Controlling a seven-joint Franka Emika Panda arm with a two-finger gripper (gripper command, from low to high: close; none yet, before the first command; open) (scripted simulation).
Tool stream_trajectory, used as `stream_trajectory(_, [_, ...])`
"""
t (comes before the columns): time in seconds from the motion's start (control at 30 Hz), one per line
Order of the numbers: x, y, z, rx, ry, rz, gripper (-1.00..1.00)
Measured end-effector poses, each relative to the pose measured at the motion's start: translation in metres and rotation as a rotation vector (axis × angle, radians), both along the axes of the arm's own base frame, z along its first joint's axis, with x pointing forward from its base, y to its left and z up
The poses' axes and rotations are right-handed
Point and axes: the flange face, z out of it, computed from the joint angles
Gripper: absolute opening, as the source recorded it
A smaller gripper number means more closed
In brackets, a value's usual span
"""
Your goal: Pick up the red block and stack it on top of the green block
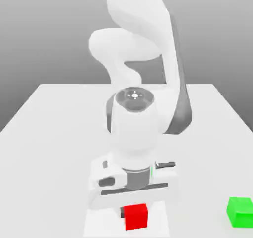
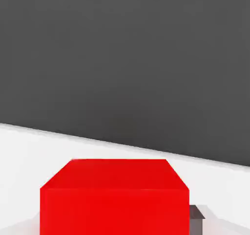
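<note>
White arm (image 1: 136,133) with dark grey panels

The arm reaches down, its pincer (image 1: 134,216) low and slightly tilted.

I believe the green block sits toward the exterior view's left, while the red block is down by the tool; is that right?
Not quite: the exterior view shows the green block toward its right, not its left. The red block is indeed down by the tool.

- No text, label, brand, number or sign can be read in either the exterior view or the hand view.
</note>
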Motion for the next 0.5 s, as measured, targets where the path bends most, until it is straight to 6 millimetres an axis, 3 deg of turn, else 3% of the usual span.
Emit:
stream_trajectory(0.1, [0.004, 0.074, 0.015, 0.002, 0.002, 0.244, -1.00])
stream_trajectory(0.23, [-0.011, 0.174, 0.029, 0.003, 0.003, 0.567, -1.00])
stream_trajectory(0.3, [-0.023, 0.224, 0.022, 0.001, 0.002, 0.729, -1.00])
stream_trajectory(0.33, [-0.028, 0.244, 0.009, 0.000, 0.001, 0.796, -1.00])
stream_trajectory(0.37, [-0.031, 0.255, -0.005, -0.001, 0.001, 0.829, -1.00])
stream_trajectory(0.4, [-0.033, 0.260, -0.016, 0.000, 0.000, 0.845, 1.00])
stream_trajectory(0.5, [-0.033, 0.260, -0.016, 0.000, 0.000, 0.845, 1.00])
